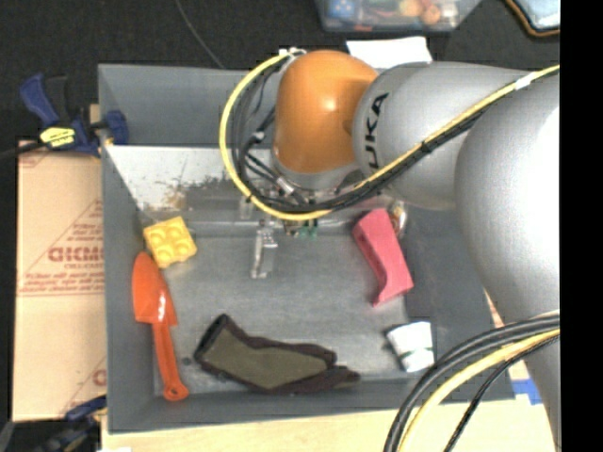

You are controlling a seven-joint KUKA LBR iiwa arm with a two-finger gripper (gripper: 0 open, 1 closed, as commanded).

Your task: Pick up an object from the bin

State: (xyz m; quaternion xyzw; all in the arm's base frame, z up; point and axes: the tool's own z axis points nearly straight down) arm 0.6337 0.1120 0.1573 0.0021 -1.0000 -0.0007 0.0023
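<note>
- The gripper (262,254) hangs over bare floor in the grey metal bin (311,295), fingers seemingly pressed together and empty.
- Nearest, on the view's left, lies a yellow studded plastic brick (170,242).
- Still the approach step: the next move calls for spreading the fingers and centring over the brick.

The grey bin (311,299) has a yellow studded block (170,243), an orange scoop (154,304), a pink angled piece (383,255), a white cap (412,344) and a dark olive-brown cloth (268,358).
</note>
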